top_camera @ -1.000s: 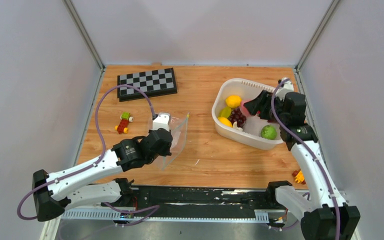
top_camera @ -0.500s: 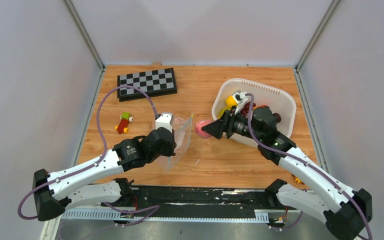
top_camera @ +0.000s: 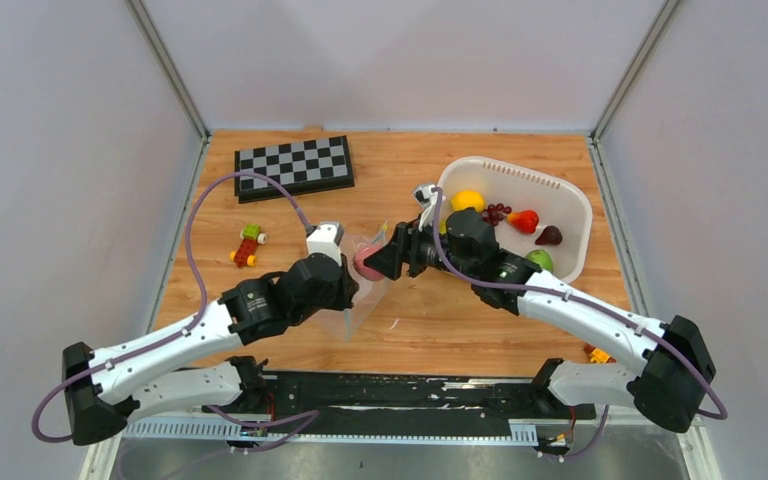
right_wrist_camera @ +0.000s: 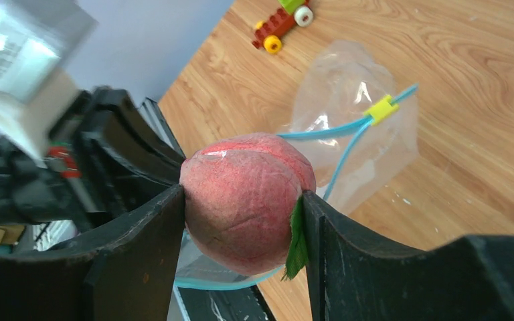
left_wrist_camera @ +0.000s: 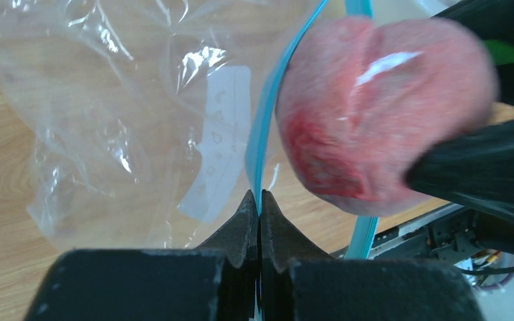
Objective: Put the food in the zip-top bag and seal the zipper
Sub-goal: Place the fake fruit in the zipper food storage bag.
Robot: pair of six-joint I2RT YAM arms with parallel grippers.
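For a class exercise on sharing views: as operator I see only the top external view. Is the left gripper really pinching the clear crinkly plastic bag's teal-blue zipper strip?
Observer: Yes; the left wrist view shows the left gripper shut on the teal-blue zipper strip.
Operator: Is the pink fuzzy plastic peach at the bag mouth?
Observer: The right gripper holds the peach between the two parted strips.
Operator: Any slider?
Observer: A small yellow slider sits where the strips meet.

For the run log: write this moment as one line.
left claw: shut on zipper | right claw: holding peach at zip-top bag mouth | peach: not released
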